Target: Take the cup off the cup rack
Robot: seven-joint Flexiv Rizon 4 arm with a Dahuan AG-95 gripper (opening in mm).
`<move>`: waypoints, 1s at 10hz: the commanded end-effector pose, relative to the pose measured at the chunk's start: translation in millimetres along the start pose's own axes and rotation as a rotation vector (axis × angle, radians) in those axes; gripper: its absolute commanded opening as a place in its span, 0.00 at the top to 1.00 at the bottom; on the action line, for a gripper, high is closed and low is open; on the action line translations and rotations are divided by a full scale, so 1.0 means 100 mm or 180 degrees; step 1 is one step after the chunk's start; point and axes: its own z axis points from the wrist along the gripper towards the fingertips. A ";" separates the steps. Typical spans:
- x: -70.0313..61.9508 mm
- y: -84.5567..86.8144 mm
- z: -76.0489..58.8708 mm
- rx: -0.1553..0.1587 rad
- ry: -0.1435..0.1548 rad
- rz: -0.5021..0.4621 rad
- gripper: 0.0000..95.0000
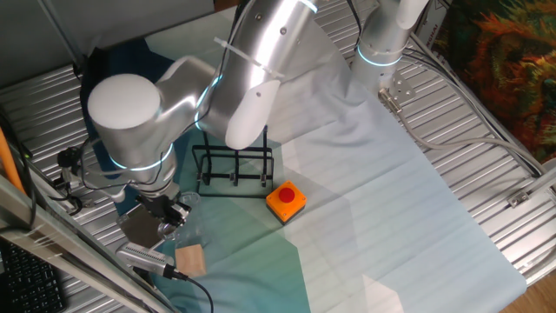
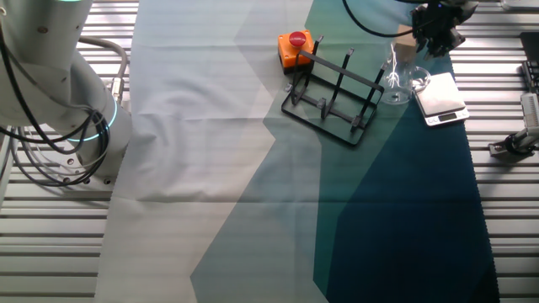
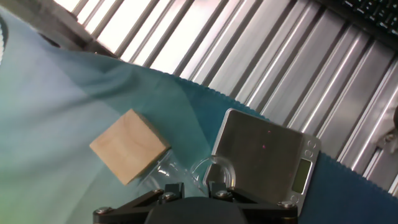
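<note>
The cup [image 2: 399, 74] — a clear glass — is seen off the cup rack [image 2: 333, 99], standing on the cloth [image 2: 253, 168] just beside the rack's end and next to the small silver scale [image 2: 440, 95]. The gripper [image 2: 434, 38] is placed close above it; in the hand view the glass rim [image 3: 214, 171] appears between the black finger bases, but whether the fingers are clamped on it cannot be told. The rack, a black wire frame with upright pegs, is set on the cloth with no cup on it. An orange button box [image 1: 286, 200] with a red button is found just beside the rack — on its other side. A pale wooden block [image 3: 129, 147] lies near the cup and the scale.
</note>
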 end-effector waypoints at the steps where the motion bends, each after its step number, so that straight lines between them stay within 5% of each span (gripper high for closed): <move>1: 0.01 0.00 -0.01 -0.0013 0.0005 0.0030 0.80; 5: 0.02 0.01 -0.02 -0.0152 0.0117 0.0461 0.80; 10: 0.03 0.00 -0.03 -0.0162 0.0142 0.0690 0.80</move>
